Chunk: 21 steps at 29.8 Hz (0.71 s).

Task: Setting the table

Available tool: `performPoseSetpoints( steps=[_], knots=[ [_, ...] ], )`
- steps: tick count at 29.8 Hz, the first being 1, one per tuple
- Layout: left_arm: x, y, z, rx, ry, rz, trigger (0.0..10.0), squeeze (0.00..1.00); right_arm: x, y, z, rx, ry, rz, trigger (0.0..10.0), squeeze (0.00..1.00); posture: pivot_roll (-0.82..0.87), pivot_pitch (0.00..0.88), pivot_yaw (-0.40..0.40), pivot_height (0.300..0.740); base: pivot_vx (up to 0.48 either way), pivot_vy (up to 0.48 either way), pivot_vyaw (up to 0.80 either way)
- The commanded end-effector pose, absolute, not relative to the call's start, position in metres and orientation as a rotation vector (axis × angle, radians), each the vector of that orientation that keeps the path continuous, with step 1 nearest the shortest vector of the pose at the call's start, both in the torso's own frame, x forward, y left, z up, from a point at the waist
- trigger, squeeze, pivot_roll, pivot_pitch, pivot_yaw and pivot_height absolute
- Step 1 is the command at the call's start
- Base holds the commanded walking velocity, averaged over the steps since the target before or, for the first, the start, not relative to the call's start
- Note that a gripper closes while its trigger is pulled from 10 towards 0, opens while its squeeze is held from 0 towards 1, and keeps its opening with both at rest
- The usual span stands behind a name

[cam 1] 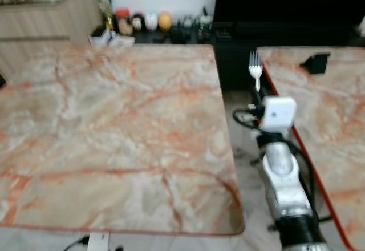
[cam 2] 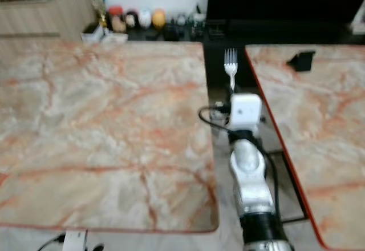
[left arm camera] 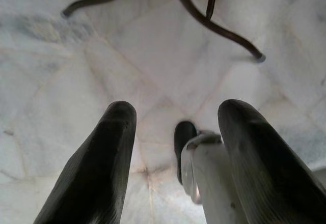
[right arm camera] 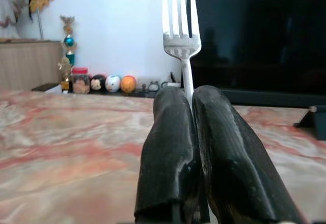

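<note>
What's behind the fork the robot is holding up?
Behind the fork, gripped by the right gripper, stand a white wall and a black TV screen. The black fingers cover its handle.

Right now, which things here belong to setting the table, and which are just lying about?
Belongs to the job:
- fork, held upright in the right gripper
- marble table

Just lying about:
- figurines against the wall
- television
- small black stand on the second table
</note>
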<state>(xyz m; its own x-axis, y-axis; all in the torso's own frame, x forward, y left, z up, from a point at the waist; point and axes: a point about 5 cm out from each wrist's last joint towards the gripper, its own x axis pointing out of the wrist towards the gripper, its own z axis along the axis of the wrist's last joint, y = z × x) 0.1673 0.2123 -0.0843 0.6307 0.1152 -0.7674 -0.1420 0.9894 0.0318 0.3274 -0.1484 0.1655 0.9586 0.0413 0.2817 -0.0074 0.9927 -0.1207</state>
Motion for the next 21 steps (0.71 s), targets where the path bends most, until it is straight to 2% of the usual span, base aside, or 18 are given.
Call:
performPoseSetpoints(
  steps=[1,21],
  knots=[
    [0.162,0.210,-0.087,-0.047,0.892,0.149,10.0,0.00,0.327,-0.154,0.176,-0.112,-0.329,0.006,10.0,0.00,-0.08,0.000,0.047,0.740,0.000,-0.356,0.00],
    [0.163,0.209,-0.087,-0.057,0.890,0.139,10.0,0.00,0.324,-0.152,0.187,-0.102,-0.362,0.005,10.0,0.00,-0.09,0.000,0.049,0.740,0.000,-0.361,0.00]
  ],
)
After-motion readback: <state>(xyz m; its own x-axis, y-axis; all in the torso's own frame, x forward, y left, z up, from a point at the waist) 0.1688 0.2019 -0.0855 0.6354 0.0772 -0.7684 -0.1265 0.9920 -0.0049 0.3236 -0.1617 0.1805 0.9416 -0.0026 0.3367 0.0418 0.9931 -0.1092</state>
